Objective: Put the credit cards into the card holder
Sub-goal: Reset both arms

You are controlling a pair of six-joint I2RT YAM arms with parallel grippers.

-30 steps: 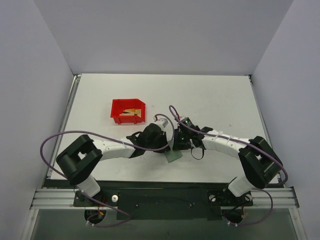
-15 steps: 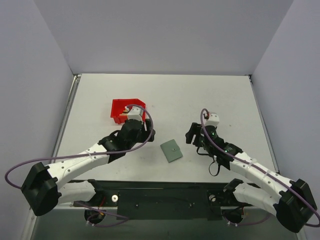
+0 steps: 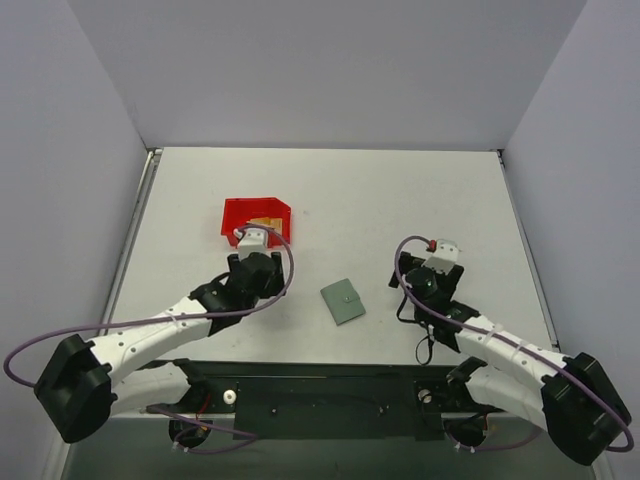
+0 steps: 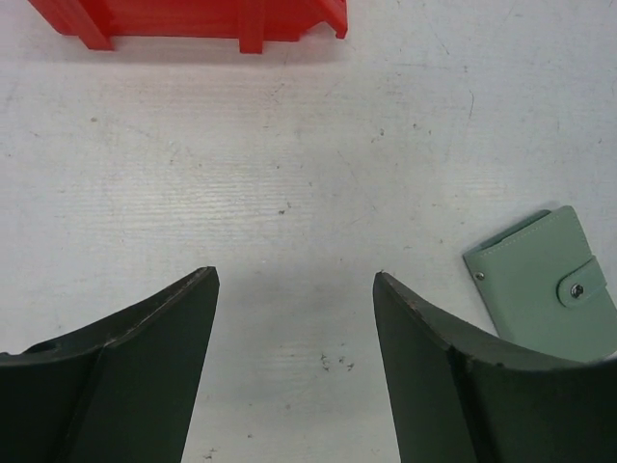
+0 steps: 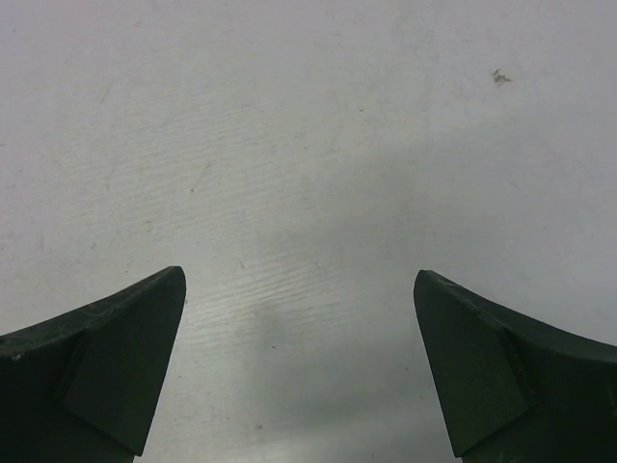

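The card holder [image 3: 343, 301] lies shut and flat on the table between the two arms, its snap tab facing up. It also shows at the right edge of the left wrist view as the grey-green card holder [image 4: 552, 289]. Gold-tan credit cards [image 3: 265, 221] lie inside the red bin [image 3: 256, 216]. My left gripper [image 3: 250, 256] hovers just in front of the bin, left of the card holder, open with only bare table between its fingers [image 4: 145, 357]. My right gripper [image 3: 441, 263] is to the right of the card holder, open wide over bare table, its fingers [image 5: 106, 357] holding nothing.
The red bin's front wall [image 4: 193, 19] fills the top of the left wrist view. Grey walls enclose the white table on three sides. Purple cables loop off both arms, and the arm bases sit on a rail at the near edge.
A second ago both grippers were shut together at the card holder. They have let go, opened and pulled apart, the left toward the red bin and the right out to the right.
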